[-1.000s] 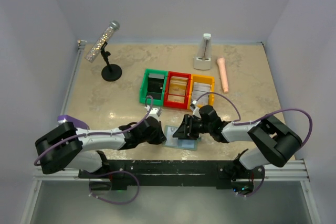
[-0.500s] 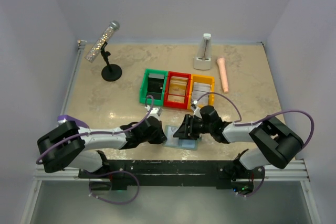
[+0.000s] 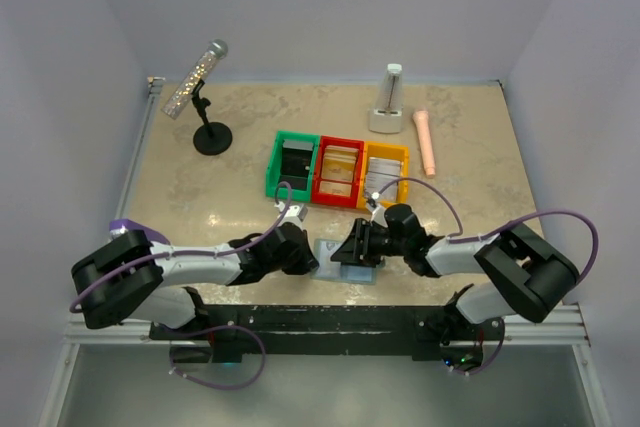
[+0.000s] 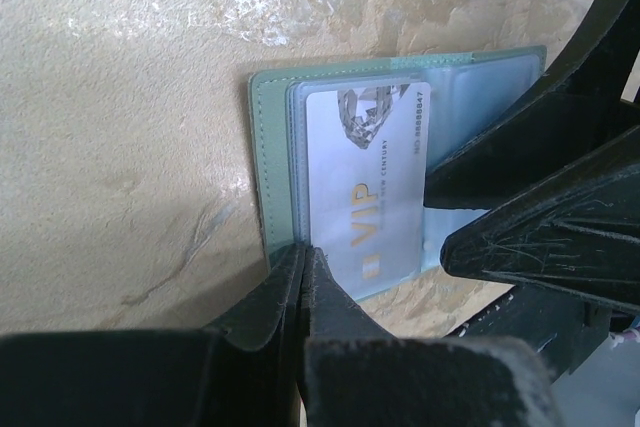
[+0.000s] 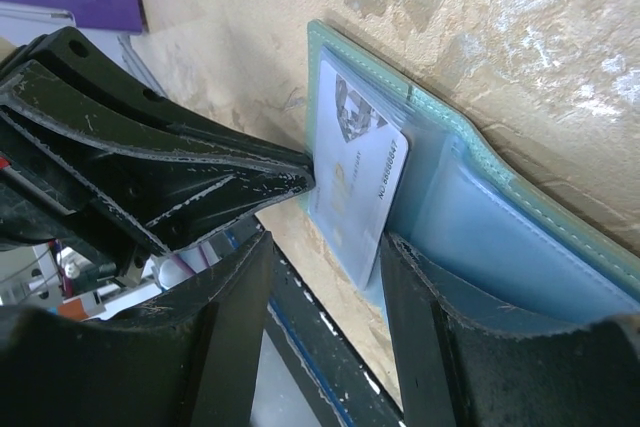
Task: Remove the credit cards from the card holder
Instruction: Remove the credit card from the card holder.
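Overhead view from behind the arms; close wrist views, opposite sides of card holder [image 4: 470, 102].

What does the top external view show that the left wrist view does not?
Only top external: the green bin, red bin, yellow bin and the microphone. Only left wrist: the VIP print on the credit card. Both: the open card holder, with the left gripper and right gripper at it.
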Controlling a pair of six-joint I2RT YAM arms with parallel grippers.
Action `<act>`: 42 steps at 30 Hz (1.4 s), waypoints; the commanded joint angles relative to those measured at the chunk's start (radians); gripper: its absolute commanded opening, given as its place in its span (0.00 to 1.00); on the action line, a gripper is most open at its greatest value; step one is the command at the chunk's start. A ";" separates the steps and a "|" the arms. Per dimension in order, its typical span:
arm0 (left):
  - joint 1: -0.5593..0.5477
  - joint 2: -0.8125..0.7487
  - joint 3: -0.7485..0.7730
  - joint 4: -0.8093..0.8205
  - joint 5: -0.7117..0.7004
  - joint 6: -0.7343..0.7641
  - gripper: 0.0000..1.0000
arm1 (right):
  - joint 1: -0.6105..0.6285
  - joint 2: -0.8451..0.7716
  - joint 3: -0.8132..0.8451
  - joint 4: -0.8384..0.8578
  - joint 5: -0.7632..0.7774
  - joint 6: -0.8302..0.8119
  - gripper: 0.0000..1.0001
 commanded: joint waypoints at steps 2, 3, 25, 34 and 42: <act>-0.004 0.048 -0.031 -0.041 0.001 -0.004 0.00 | -0.002 0.005 -0.007 0.097 -0.001 0.023 0.51; -0.004 0.050 -0.029 -0.039 0.001 -0.006 0.00 | -0.002 0.004 -0.007 0.099 0.005 0.023 0.51; -0.004 0.090 -0.031 -0.006 0.032 -0.006 0.00 | -0.003 0.054 -0.044 0.312 -0.036 0.047 0.50; -0.004 0.108 -0.026 0.011 0.050 0.001 0.00 | -0.003 0.066 -0.044 0.352 -0.061 0.047 0.50; -0.004 0.142 -0.006 0.022 0.073 0.014 0.00 | -0.005 0.066 -0.042 0.376 -0.079 0.049 0.50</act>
